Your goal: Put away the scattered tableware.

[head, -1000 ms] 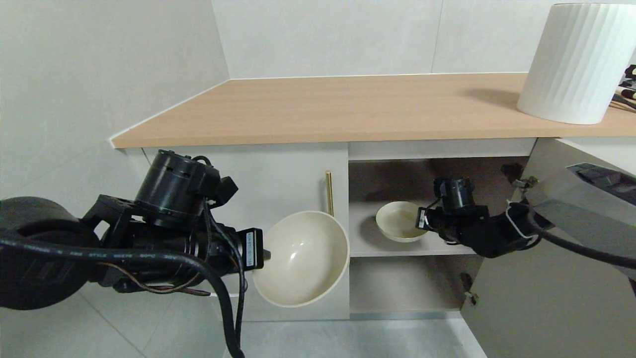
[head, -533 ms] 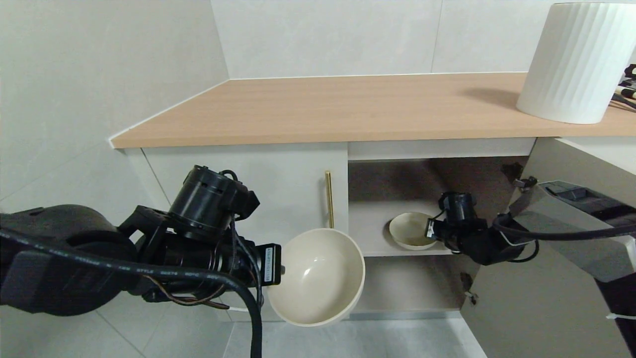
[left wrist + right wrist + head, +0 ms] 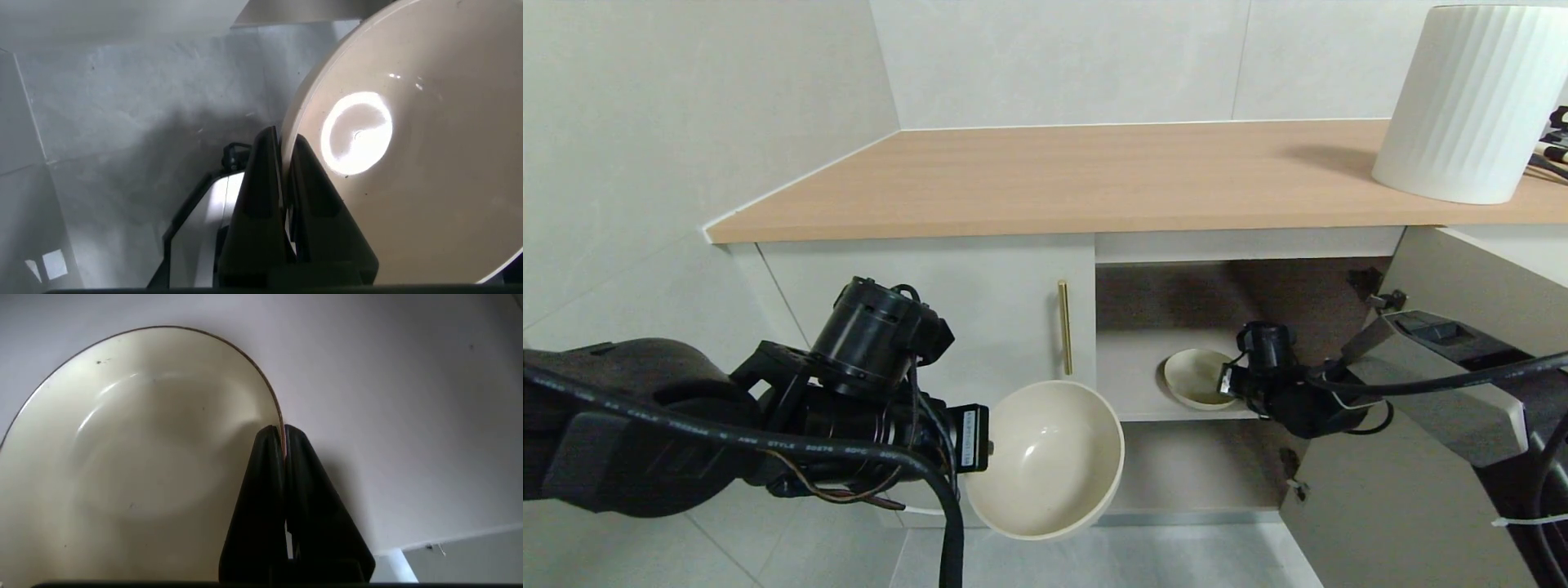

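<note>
Head view: left gripper [image 3: 985, 428] clamps the big bowl [image 3: 1045, 457] by its rim before the closed door [image 3: 980, 286]. Right gripper [image 3: 1227, 382] pinches the small bowl [image 3: 1194, 377] at shelf [image 3: 1131, 384] level inside the cupboard. Left wrist: fingers [image 3: 265, 175] squeezed on rim. Right wrist: fingers [image 3: 265, 469] likewise.

The large bowl [image 3: 1045, 457] is cream-coloured, deep and round, with a smooth glossy inside that shows a bright spot of light. It is empty. It hangs in the air, low and near, in front of the closed left door [image 3: 980, 302] of the cabinet. It is tilted, so its opening faces up and toward the near side. The left gripper [image 3: 283, 163] pinches its left rim.

The small bowl [image 3: 1196, 377] is cream too, shallow, with a thin brown edge, and empty. It is farther away and to the right, over the middle shelf [image 3: 1131, 371] inside the open cabinet. The right gripper [image 3: 283, 449] pinches its right rim. I cannot tell whether its base touches the shelf.
</note>
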